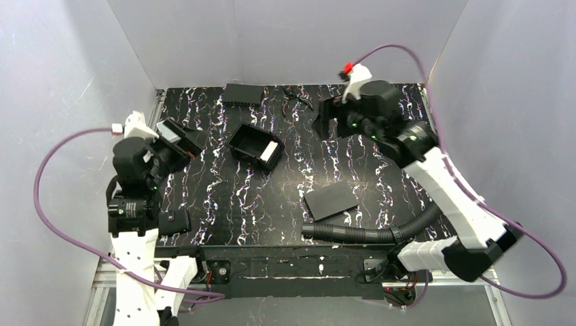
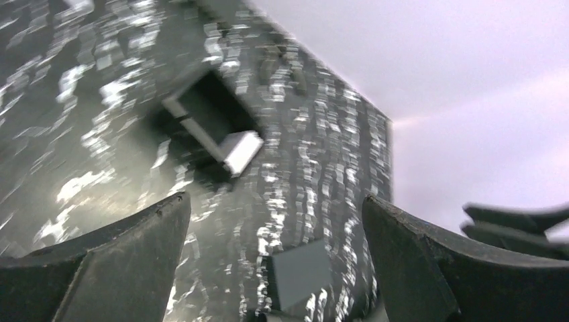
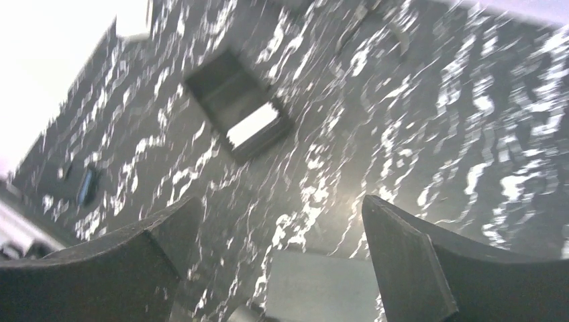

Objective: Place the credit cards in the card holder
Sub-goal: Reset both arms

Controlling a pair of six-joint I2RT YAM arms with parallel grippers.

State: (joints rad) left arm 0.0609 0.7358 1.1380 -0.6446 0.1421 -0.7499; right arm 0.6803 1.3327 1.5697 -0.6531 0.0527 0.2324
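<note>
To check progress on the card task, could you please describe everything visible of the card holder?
The card holder is a small, black, open-topped rectangular tray with low walls, matte, plastic-looking. It lies flat and skewed near the middle of the table. A pale card lies in its right end; the rest looks empty. Nothing else touches it.

Even, cool light fills the overhead view, sharp except for the moving arms. Both wrist views are smeared by motion blur: the marbled table (image 2: 80,87) glares ahead of the dark, underlit fingers (image 2: 107,268), and the wall (image 2: 470,80) beyond washes out pale.
</note>
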